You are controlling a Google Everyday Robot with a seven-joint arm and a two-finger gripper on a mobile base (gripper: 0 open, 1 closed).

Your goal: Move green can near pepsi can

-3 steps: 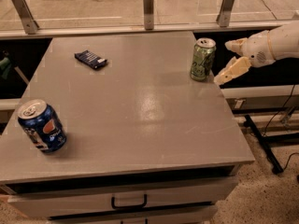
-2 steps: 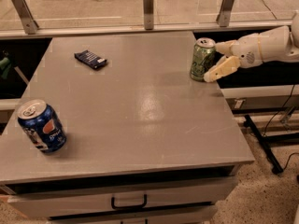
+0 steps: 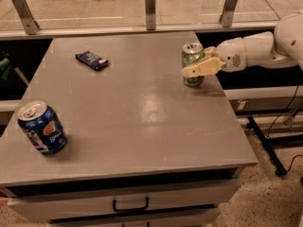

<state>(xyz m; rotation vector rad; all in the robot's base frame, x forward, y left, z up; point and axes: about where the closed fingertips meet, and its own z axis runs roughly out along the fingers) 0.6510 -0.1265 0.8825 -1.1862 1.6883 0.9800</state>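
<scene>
Looking down on a flat grey tabletop [image 3: 142, 122] with a drawer and black handle [image 3: 130, 205] below its front edge. Finding the pale green drink can with dark swirls and a silver pull-tab top [image 3: 191, 56] standing upright at the far right of that top, just inside the right edge. Seeing the white and cream gripper [image 3: 193, 66] reaching in from the right at the can's mid height, its cream front part lying across the can's near face and the rest sitting just behind and to the right of the can. Placing the can within the gripper's reach rather than beside it. Not managing to tell whether the gripper is squeezing the can or merely straddling it. Tracing the white rounded arm [image 3: 255, 48] running back from the gripper toward the right side. Noting the dark blue drink can with the red, white and blue round logo [image 3: 41, 129] standing near the front left corner, well apart from the green can, with almost the whole tabletop between them. Spotting a flat dark blue packet [image 3: 92, 60] lying toward the far left, apart from both cans. Catching metal posts [image 3: 150, 1] rising along the far edge behind the table.
</scene>
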